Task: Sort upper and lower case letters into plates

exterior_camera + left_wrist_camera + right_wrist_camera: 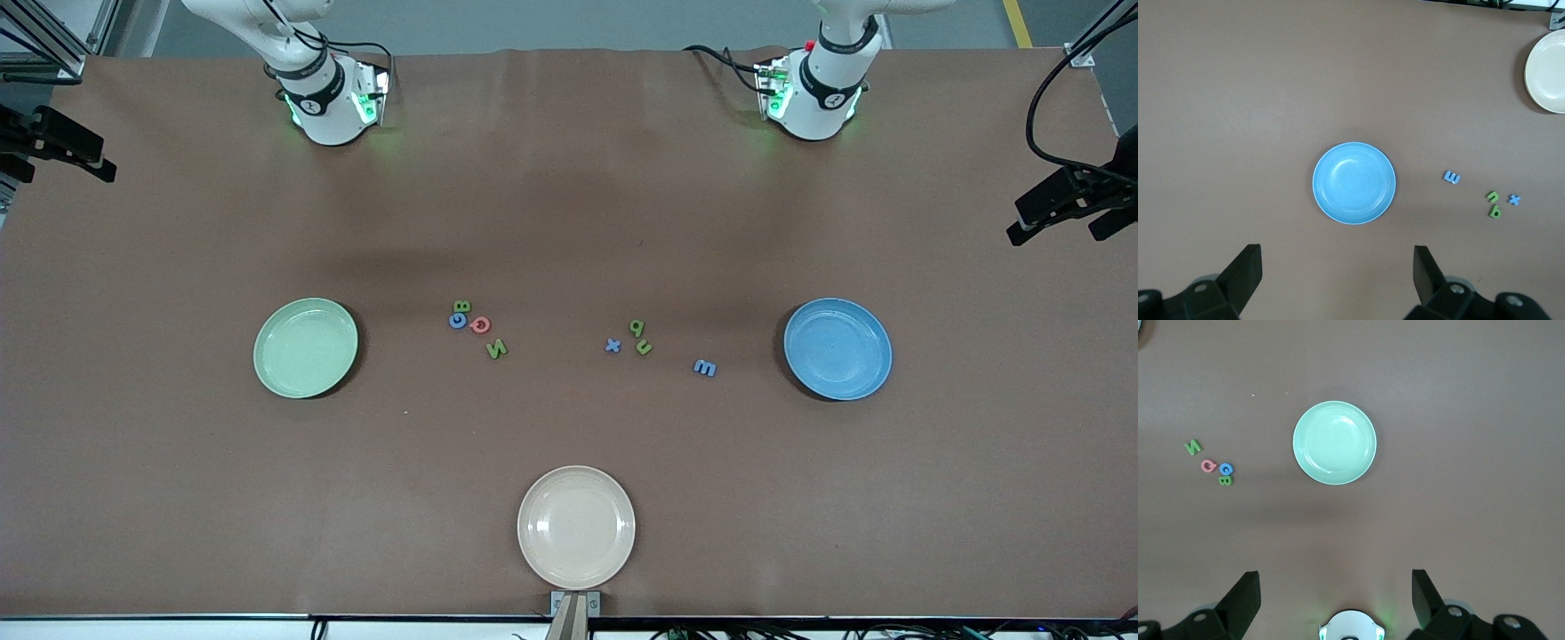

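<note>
green plate [305, 348] and blue plate [837, 348] flank unsorted letters [480, 324] as bins; left gripper [1338, 267] and right gripper [1335, 587] wait overhead, jaws released.

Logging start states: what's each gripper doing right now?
Left gripper: open, holding nothing, above the blue plate.
Right gripper: open, holding nothing, above the green plate.

High front camera; wrist cameras face down.

Robotics lab, brown table [569, 204], cam rigs [1071, 200], alu framing [44, 36]
</note>
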### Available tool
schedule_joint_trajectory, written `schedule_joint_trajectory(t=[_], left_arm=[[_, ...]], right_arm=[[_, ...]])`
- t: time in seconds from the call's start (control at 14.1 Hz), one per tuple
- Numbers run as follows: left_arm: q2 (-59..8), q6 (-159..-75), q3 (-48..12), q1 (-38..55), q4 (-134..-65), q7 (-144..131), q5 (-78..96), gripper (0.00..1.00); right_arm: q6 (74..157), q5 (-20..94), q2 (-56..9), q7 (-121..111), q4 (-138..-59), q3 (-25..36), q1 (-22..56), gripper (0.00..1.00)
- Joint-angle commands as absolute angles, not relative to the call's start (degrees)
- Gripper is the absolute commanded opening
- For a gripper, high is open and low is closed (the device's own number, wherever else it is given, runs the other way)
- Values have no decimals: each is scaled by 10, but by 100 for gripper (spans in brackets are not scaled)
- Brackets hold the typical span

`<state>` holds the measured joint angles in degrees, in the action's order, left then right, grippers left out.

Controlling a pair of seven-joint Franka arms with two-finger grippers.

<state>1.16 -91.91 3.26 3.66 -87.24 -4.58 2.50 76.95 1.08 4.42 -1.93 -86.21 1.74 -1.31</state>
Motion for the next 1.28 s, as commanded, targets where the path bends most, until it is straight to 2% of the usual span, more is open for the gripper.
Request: schedule_joint_trajectory(t=[0.0,0.64,1.2], left_arm=[[11,-910,34,42,-868,-36,13,100],[5,-899,28,44,-873,-31,21,100],[-92,-889,-68,44,-885,-48,24,100]], right_arm=[[771,5,55,-11,-869,18,-9,100],[768,6,48,-14,-849,18,-10,100],[775,10,16,-16,-850,20,-15,100]])
